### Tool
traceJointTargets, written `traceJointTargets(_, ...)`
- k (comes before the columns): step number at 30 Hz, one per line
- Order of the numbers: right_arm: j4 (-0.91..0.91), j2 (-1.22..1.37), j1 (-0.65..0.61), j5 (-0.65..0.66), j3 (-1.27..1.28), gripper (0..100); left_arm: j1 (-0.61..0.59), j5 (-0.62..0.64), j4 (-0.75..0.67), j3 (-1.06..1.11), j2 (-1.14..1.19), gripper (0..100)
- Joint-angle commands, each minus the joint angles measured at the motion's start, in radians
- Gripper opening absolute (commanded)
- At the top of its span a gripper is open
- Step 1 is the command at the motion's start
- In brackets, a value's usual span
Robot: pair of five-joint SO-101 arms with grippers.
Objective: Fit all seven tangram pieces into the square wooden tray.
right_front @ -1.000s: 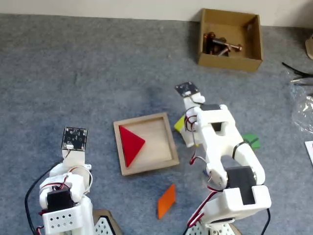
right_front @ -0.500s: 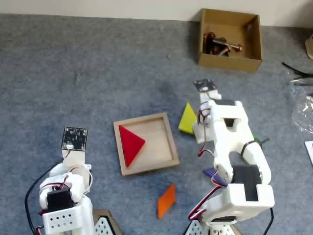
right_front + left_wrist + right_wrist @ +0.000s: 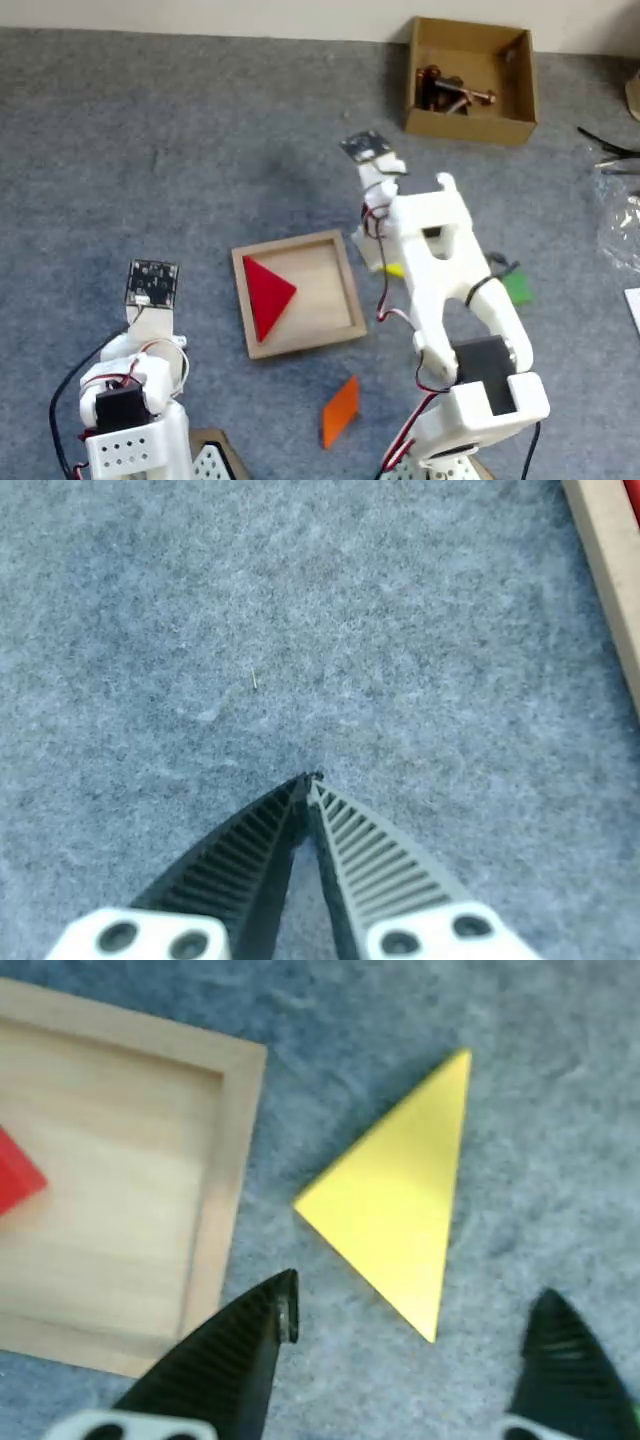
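The square wooden tray (image 3: pixel 291 243) lies mid-table with a red triangle (image 3: pixel 266 291) in its left half. My right arm (image 3: pixel 432 245) stands just right of the tray, above a yellow triangle (image 3: pixel 393 269) that mostly hides under it. In the right wrist view my right gripper (image 3: pixel 418 1315) is open over the yellow triangle (image 3: pixel 398 1208), which lies flat on the carpet beside the tray's rim (image 3: pixel 228 1180). An orange piece (image 3: pixel 341 409) lies nearer the front, a green piece (image 3: pixel 517 288) to the right. My left gripper (image 3: pixel 311 778) is shut over bare carpet, left of the tray's edge (image 3: pixel 604 570).
A cardboard box (image 3: pixel 470 120) with metal parts stands at the back right. Cables and a plastic bag (image 3: pixel 620 225) lie at the right edge. The left arm (image 3: pixel 135 395) sits at the front left on grey carpet.
My right arm swung right, baring the yellow triangle, then came back left and farther out over it. A purple piece seen half a second ago is hidden again. The left arm kept still.
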Motion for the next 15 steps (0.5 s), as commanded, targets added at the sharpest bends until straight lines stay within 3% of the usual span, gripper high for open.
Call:
traceJointTargets(1, -0.104, -0.021, -0.018, -0.009, -0.062, 35.8, -0.016, 0.005, 0.005, 0.019, -0.005, 1)
traceJointTargets(8, -0.143, 0.001, -0.022, -0.074, -0.061, 35.8, -0.016, 0.005, 0.005, 0.019, -0.005, 1)
traceJointTargets(15, -0.139, 0.196, -0.018, -0.081, -0.150, 35.8, -0.016, 0.005, 0.005, 0.019, -0.005, 1)
